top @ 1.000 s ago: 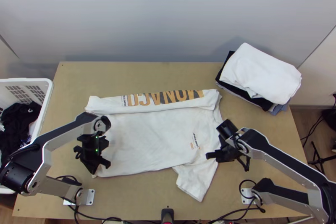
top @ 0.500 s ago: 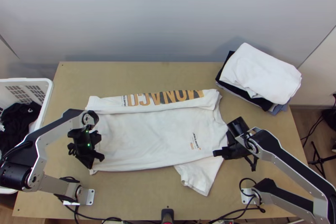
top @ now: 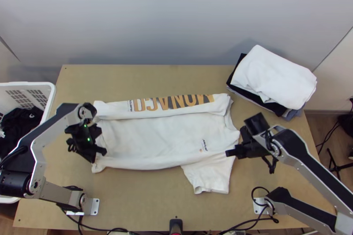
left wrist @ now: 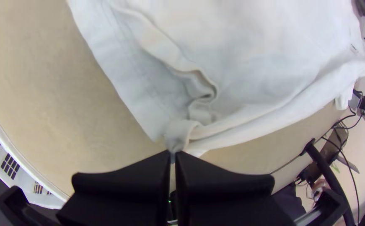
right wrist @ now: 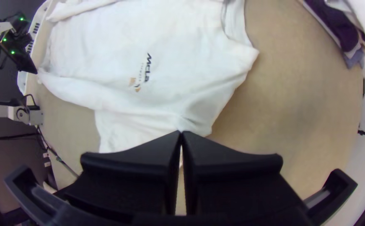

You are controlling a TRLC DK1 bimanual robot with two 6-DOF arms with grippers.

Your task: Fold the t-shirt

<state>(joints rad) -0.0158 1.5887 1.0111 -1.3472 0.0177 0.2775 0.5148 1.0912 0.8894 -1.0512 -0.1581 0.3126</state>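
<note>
Left claw (top: 93, 160) pinches the t-shirt (top: 154, 138) at eight o'clock, right claw (top: 228, 152) at four; partly folded on the surface (top: 141, 199), it bears gold-and-black lettering (top: 159, 103) at twelve, small print (top: 204, 145) toward four. Both arms (top: 311, 169) are bent.

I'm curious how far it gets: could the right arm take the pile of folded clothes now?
Probably not right away: the right tool is pinching the shirt. Nothing seems to stand between it and the pile, though, so letting go might leave the way free.
</note>
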